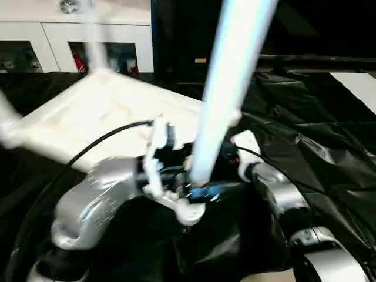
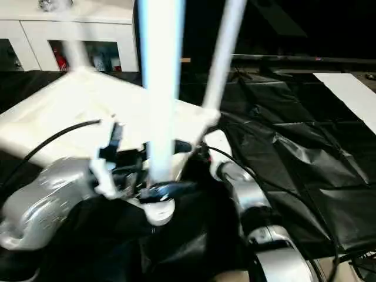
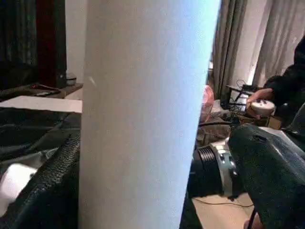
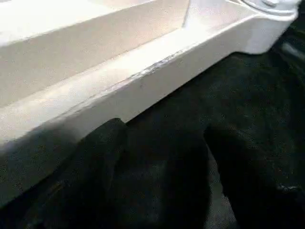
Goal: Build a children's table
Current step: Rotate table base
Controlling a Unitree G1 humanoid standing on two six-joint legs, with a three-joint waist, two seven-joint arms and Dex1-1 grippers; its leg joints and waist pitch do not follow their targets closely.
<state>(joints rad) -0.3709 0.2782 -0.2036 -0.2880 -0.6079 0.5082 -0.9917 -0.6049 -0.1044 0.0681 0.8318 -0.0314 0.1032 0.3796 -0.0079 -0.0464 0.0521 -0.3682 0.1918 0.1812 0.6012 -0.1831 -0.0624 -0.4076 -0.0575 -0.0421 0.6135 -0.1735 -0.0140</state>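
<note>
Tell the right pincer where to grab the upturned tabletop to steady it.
Take the tabletop by its straight side rim, coming from the robot's near side, where the open right pincer faces it. The rim is a thin upright wall with a hollow behind, so a finger fits each side. Avoid the corner socket: round and bulky.

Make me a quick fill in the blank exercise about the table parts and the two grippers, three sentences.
The leg in the left gripper is coloured ___. The tabletop lies on a ___ sheet. Between its fingers the right gripper holds ___.
Missing words: white; black; nothing.
</note>
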